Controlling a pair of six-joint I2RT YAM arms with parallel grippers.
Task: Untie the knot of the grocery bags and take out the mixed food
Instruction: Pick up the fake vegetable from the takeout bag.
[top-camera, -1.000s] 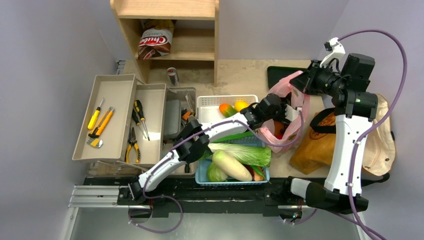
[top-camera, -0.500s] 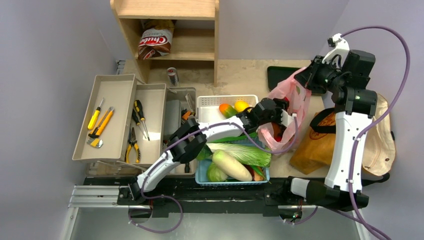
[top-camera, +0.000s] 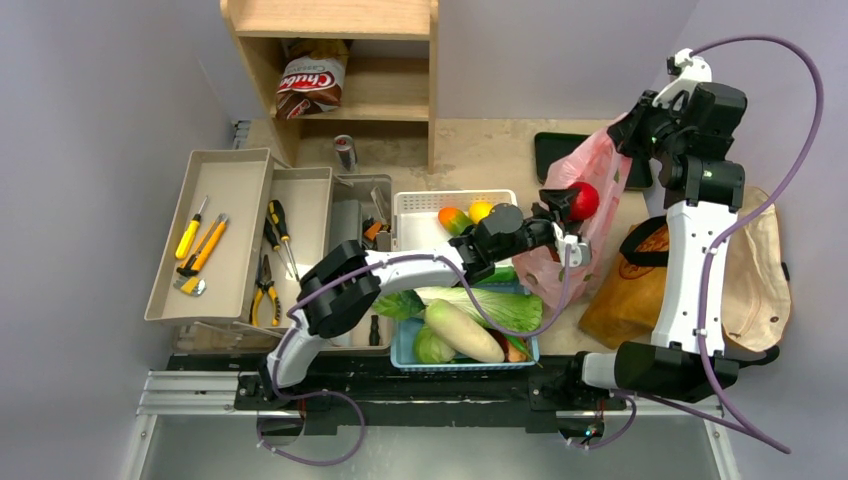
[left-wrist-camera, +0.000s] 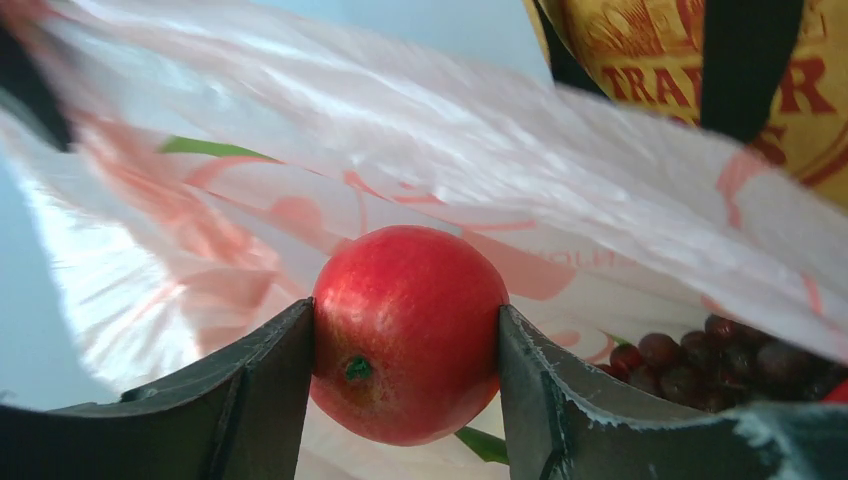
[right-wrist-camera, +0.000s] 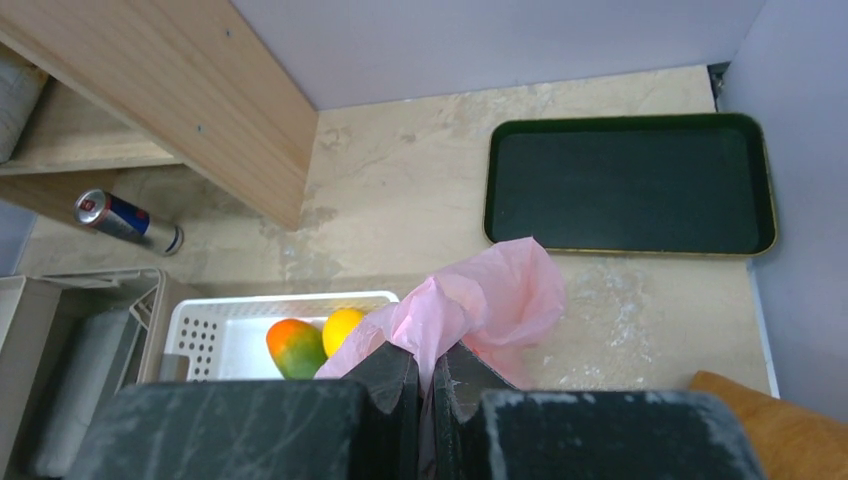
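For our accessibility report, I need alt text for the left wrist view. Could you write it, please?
The left tool grips a round red apple between its two dark fingers. Behind it is a thin translucent pink plastic bag, with dark grapes lower right and a brown printed tote bag upper right.

Bright, even light; the pink bag (left-wrist-camera: 600, 150) blurs close to the left wrist camera.

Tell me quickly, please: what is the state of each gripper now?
Left gripper: closed on the red apple.
Right gripper: closed, pinching the pink bag.
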